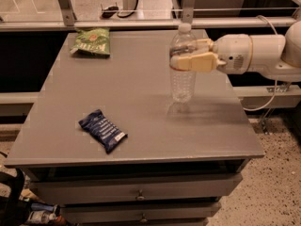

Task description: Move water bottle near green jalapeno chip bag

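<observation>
The water bottle (182, 83) is a clear plastic bottle with a white cap, upright over the right half of the grey table (136, 84). Its base seems to hang just above the tabletop, over a faint reflection. My gripper (185, 54) comes in from the right and is shut on the bottle's middle, one cream finger (195, 61) across its front. The finger hides the label band. The green jalapeno chip bag (91, 41) lies flat at the table's far left corner, well apart from the bottle.
A dark blue packet (102, 130) with white print lies near the table's front left. A metal railing (141, 22) runs behind the table. Drawers (138, 194) sit under the tabletop. A white cable (269, 93) hangs at the right.
</observation>
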You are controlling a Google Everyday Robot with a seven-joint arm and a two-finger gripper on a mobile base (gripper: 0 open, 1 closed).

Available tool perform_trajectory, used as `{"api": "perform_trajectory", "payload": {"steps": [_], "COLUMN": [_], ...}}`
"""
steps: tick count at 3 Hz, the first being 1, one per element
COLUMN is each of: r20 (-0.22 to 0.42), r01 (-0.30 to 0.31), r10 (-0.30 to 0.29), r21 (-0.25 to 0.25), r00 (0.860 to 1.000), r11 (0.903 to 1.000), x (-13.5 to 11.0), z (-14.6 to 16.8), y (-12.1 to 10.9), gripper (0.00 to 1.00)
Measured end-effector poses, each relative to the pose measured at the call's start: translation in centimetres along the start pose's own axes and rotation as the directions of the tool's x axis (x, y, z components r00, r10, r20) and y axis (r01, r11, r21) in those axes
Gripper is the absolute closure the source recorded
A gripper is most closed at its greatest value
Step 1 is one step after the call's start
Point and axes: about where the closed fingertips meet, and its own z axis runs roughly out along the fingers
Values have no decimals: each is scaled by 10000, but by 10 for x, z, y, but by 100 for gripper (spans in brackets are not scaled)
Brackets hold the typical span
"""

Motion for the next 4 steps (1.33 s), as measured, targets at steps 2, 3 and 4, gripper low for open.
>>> {"api": "perform_trajectory", "payload": {"steps": [2, 3, 4], "r20": [-236, 178, 300], "r01": [64, 583, 1447], "r10": [-12, -646, -1551], "r21": [2213, 2447, 2221], "r00": [9997, 9977, 9874], "r11": [9752, 9678, 9642], "x": [-46, -60, -69], "z": [-3, 13, 54], "y": [-109, -140, -176], "gripper": [100, 100, 100]}}
